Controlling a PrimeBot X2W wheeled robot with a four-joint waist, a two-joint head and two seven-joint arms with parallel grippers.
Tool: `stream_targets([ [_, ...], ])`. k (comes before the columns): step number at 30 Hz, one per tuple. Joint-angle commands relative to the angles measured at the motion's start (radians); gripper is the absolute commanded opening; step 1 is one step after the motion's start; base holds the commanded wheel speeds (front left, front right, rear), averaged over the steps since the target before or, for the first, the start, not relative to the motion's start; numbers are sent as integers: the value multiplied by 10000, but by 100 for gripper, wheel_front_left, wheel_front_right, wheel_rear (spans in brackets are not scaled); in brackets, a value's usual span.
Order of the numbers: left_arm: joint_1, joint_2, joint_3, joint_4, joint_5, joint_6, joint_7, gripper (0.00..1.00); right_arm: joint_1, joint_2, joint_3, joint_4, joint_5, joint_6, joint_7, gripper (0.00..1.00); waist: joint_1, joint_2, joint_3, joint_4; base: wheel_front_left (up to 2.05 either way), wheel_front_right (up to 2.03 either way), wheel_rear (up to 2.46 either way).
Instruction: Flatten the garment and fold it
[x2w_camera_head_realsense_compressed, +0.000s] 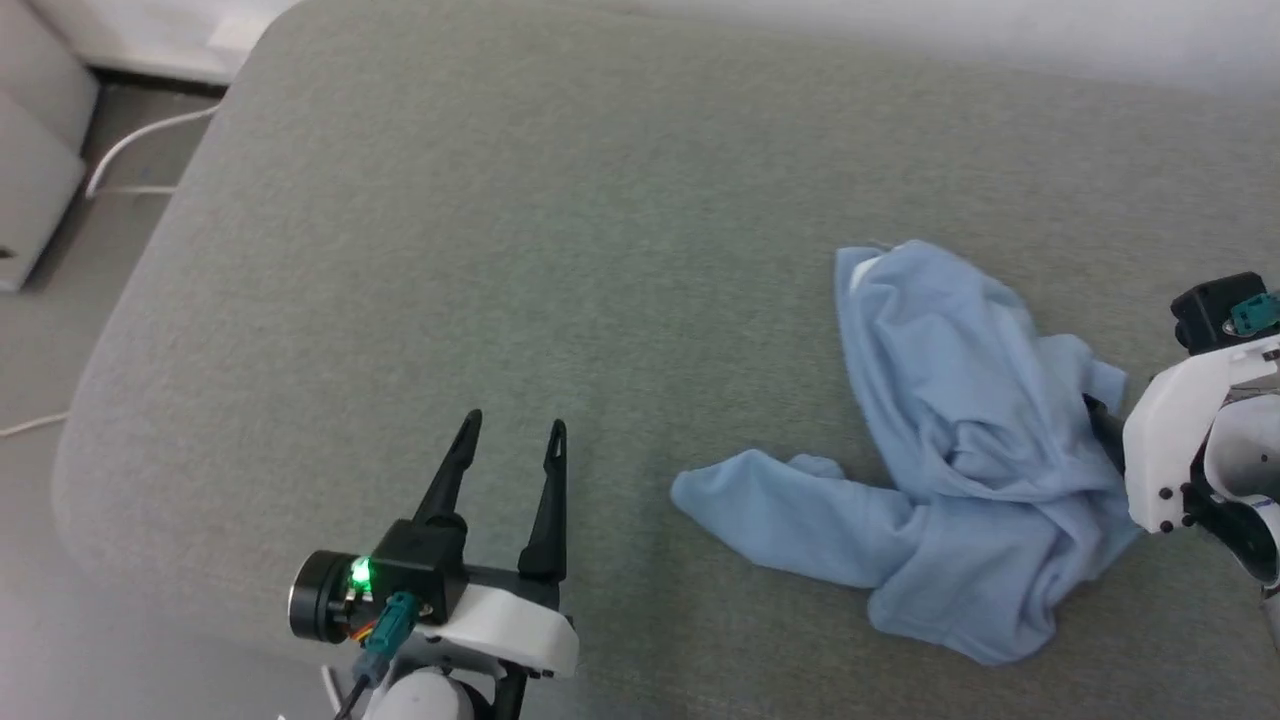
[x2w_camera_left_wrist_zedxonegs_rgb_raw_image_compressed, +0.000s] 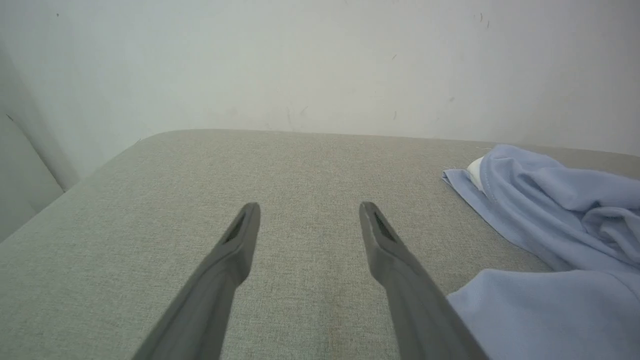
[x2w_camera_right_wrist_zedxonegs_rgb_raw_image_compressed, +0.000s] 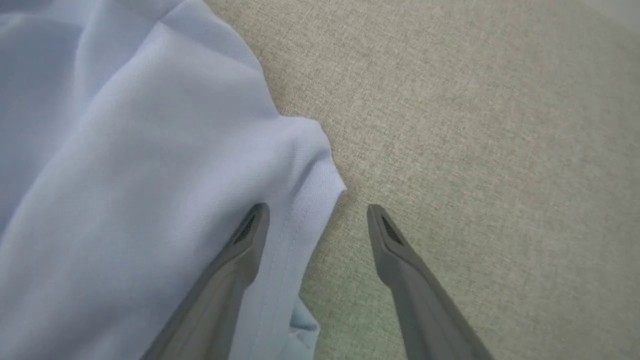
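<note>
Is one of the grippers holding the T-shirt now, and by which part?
Nothing is held. The left gripper is open over the cushion; the right gripper is open too, its jaws astride a hemmed edge of the garment.

A crumpled light blue garment (x2w_camera_head_realsense_compressed: 960, 450) is laid on a grey fabric cushion (x2w_camera_head_realsense_compressed: 500, 250), right of the left gripper (x2w_camera_head_realsense_compressed: 515, 428) fingers, its hem between the right gripper (x2w_camera_right_wrist_zedxonegs_rgb_raw_image_compressed: 317, 210) fingers

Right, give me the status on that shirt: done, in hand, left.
Done: nothing yet; the garment lies crumpled on the grey cushion. In hand: the right gripper, open, straddles a hemmed edge, apparently lining up a grasp; the left gripper hovers open over bare cushion, apart from the cloth. Left: grasp, spread flat, fold.
</note>
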Motion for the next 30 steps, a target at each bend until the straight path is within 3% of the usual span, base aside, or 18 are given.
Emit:
stream_targets([
  [1,-109,-89,69,43,120,-93,-47,100,-141,-60,88,184,51,-21,-24,100,-2,0,517,649,0,0,0],
  [8,-33,-382,354,123,371,-325,-47,100,-217,-46,606,1210,-188,-21,-349,100,-2,0,539,776,0,0,0],
  [9,-29,-407,390,141,410,-353,-47,100,-210,-35,682,1318,-258,-21,-428,70,-2,0,508,736,0,0,0],
  [10,-24,-427,425,159,449,-383,-47,100,-229,-42,748,1388,-367,-21,-586,20,-2,0,476,679,0,0,0],
  [11,-22,-445,465,174,481,-411,-47,100,-264,-43,778,1436,-482,-21,-796,0,-2,0,429,607,0,0,0],
  [20,202,-396,918,314,698,-682,-47,100,-483,100,166,669,-946,-21,-2298,0,-2,0,-427,-717,0,0,0],
  [26,383,-343,1136,335,772,-809,-47,100,140,42,-971,-930,-1045,-21,-2179,0,-2,0,-797,-1647,0,0,0],
  [30,425,-356,1235,285,854,-873,-47,100,1086,78,-2279,-2260,-1359,-21,-1689,0,-2,0,-898,-2260,0,0,0],
])
